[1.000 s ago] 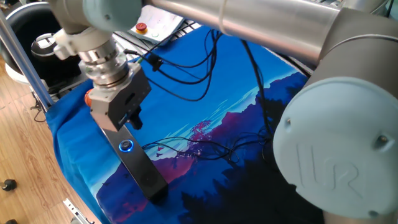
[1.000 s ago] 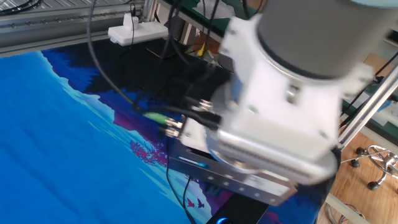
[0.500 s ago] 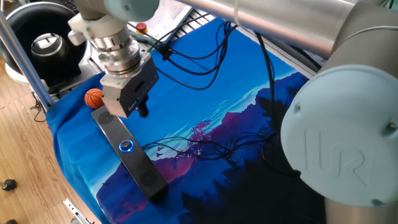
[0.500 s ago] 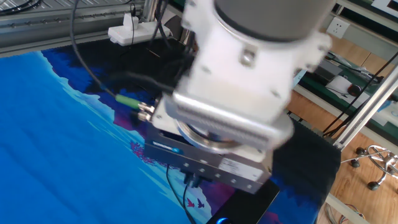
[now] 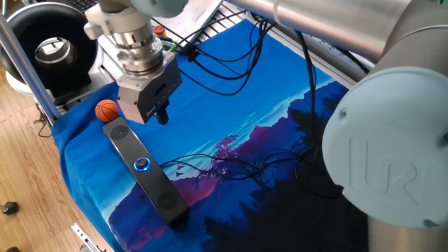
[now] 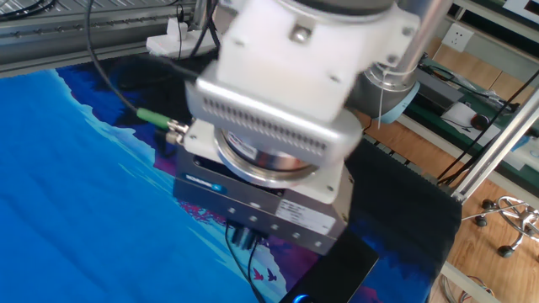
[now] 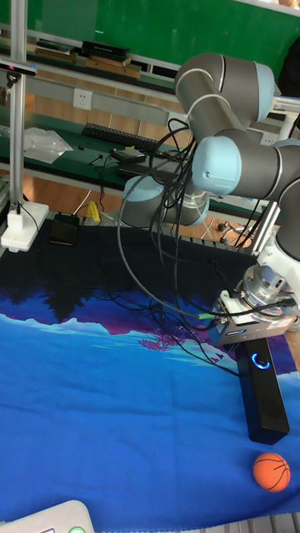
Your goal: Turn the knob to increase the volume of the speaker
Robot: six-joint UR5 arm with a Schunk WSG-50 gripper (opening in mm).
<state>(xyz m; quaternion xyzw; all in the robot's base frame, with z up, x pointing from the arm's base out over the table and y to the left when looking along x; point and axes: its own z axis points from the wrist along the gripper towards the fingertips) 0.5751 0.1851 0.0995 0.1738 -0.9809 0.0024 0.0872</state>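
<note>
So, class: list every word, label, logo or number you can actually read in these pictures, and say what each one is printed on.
"UR": embossed on the round pale blue joint cap of the grey robot arm.
White label on the grey gripper body: print too blurred to read.
Long black speaker bar, small orange basketball: no readable text.

Two opposite oblique table views, one close, plus tall frontal; shared speaker (image 5: 145,171).
</note>
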